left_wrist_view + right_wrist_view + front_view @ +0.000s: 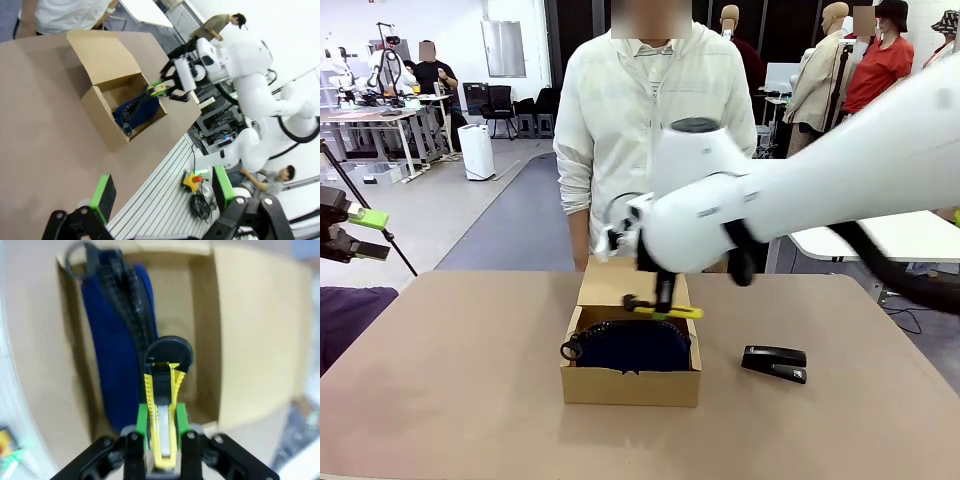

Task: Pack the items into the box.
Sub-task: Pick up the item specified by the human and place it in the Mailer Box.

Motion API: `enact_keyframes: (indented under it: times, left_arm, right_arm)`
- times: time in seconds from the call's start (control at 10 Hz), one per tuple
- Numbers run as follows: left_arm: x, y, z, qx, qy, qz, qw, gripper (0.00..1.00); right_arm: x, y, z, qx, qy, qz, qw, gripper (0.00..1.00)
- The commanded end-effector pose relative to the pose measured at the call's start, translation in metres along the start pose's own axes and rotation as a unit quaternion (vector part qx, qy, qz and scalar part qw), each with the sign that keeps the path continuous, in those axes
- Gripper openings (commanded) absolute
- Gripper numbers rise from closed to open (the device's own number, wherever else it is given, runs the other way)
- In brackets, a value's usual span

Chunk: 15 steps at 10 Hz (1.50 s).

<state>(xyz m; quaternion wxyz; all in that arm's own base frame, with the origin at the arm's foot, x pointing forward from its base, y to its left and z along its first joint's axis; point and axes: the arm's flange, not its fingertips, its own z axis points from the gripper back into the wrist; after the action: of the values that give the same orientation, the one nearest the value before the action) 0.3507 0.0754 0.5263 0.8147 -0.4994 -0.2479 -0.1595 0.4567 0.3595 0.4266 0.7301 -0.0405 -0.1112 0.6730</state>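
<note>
Hanging over the box (630, 386), the knife (162, 390) is clamped in the right pincer (161, 426); the pouch (635, 348) is lodged inside. The left pincer (161, 192) is spread wide, empty.

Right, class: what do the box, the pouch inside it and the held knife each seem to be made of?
The shallow brown box: matt cardboard, shown by its creased flap and raw cut edges. The soft navy-blue zip pouch: probably fabric, dull and softly bulging, with a black zip. The slim yellow-and-black utility knife: likely a hard plastic casing, smooth with ridged edges; blade not discernible.
</note>
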Motion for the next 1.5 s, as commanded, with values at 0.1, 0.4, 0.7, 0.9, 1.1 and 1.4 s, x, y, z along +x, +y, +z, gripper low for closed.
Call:
enact_keyframes:
  times: [0.1,0.4,0.7,0.9,1.1,1.4]
  left_arm:
    - [0.000,-0.001,0.003,-0.002,0.004,0.003,1.000,1.00]
    - [0.000,-0.001,0.003,-0.002,0.004,0.003,1.000,1.00]
    - [0.000,-0.001,0.003,-0.002,0.004,0.003,1.000,1.00]
    - [0.000,-0.001,0.003,-0.002,0.004,0.003,1.000,1.00]
    - [0.000,-0.001,0.003,-0.002,0.004,0.003,1.000,1.00]
    - [0.000,-0.001,0.003,-0.002,0.004,0.003,1.000,1.00]
  right_arm:
    - [0.037,-0.028,0.003,-0.020,0.009,0.087,0.996,0.00]
    - [0.049,-0.032,-0.012,-0.001,0.017,0.094,0.995,0.00]
    - [0.041,-0.038,-0.019,-0.010,0.007,0.075,0.997,0.00]
    - [0.035,-0.048,-0.038,-0.001,0.019,0.066,0.998,0.00]
    - [0.031,-0.050,-0.044,-0.005,0.021,0.063,0.998,0.00]
    - [0.030,-0.049,-0.043,-0.010,0.027,0.063,0.998,1.00]
